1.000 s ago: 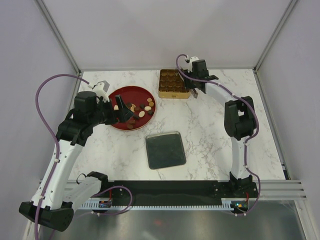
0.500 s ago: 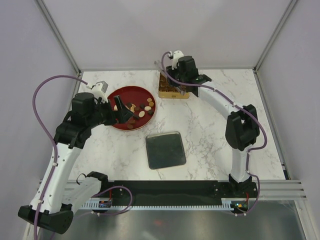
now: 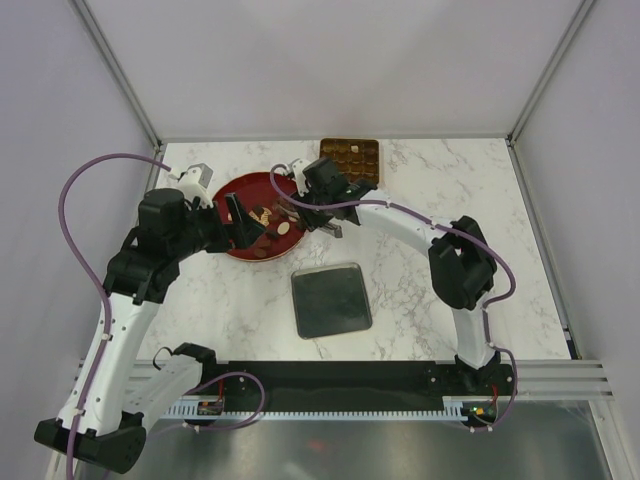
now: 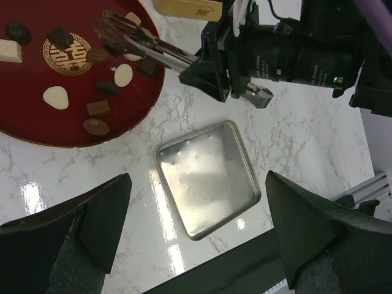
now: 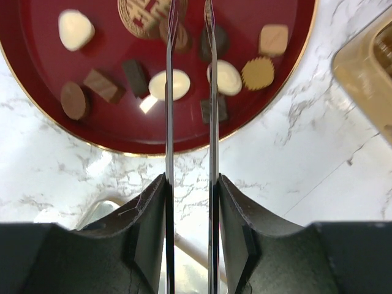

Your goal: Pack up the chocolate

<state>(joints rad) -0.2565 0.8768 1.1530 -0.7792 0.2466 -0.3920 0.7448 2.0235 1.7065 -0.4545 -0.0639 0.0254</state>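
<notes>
Chocolate pieces [image 5: 165, 84] lie loose in the red dish [image 5: 37, 67]. The right gripper [image 5: 188, 12] hovers over them, its thin blades narrowly parted and apparently holding nothing. The left gripper [image 4: 197, 177] gapes wide, empty. Closely packed pieces could be knocked aside, or two pinched together.

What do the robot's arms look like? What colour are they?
Both the left arm and the right arm are white tubes with chunky black joints, and a purple cable loops along each. The left fingers are fat, black and wedge-shaped. The right fingers are two long, thin silver strips, like tweezers.
</notes>
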